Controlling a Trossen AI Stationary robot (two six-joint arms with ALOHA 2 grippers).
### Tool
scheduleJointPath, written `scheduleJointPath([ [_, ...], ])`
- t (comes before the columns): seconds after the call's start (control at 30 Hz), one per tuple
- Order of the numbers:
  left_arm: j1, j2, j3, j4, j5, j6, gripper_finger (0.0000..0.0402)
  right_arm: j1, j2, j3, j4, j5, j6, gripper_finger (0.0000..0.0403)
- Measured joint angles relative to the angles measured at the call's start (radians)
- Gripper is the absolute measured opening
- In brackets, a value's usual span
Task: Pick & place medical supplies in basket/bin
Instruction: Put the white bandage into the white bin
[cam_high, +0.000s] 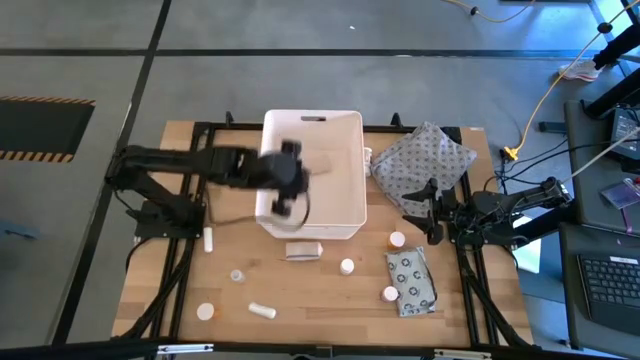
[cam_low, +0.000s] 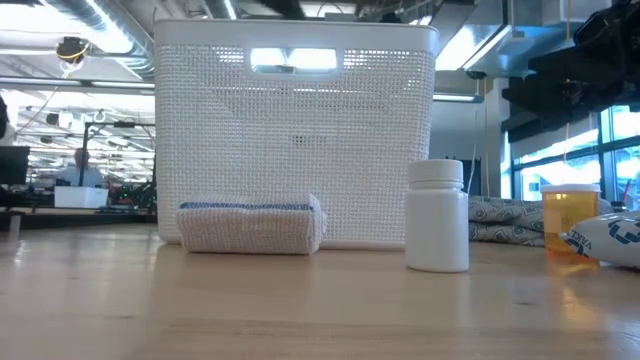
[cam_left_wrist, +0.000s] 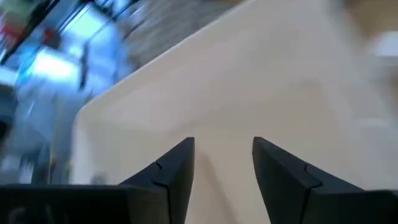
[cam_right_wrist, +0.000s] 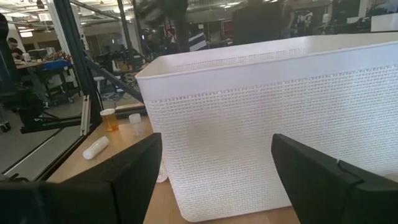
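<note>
Bandage roll (cam_low: 252, 226) and pill bottle (cam_low: 438, 216) before the basket (cam_low: 300, 130)

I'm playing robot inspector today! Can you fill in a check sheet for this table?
Surface: light wooden tabletop in a black frame.
Job's things: white rectangular plastic tub; tan bandage roll against its near wall; white pill bottle; orange pill vial; flat grey ring-printed packet.
Clutter: grey dotted cloth bundle right of the tub.
Grippers: left gripper over the tub's left edge, fingers apart, holding nothing; right gripper open beside the bundle.
Cables: yellow cable on the floor.
Surroundings: grey floor, person seated far back.
</note>
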Motion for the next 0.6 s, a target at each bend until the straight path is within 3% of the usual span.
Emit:
scheduleJointPath([
  [0.13, -0.146, 0.006, -0.025, 0.002, 0.002, 0.025, 0.0157, 0.0, 0.0, 0.0, -0.001, -0.001, 0.0, 0.0304],
  [0.33, -0.305, 0.042, -0.028, 0.01, -0.001, -0.054, 0.0159, 0.0, 0.0, 0.0, -0.001, -0.003, -0.022, 0.0304],
  [0.6, -0.413, 0.15, -0.028, 0.016, -0.002, -0.101, 0.0159, 0.0, 0.0, 0.0, -0.001, -0.003, 0.005, 0.0304],
])
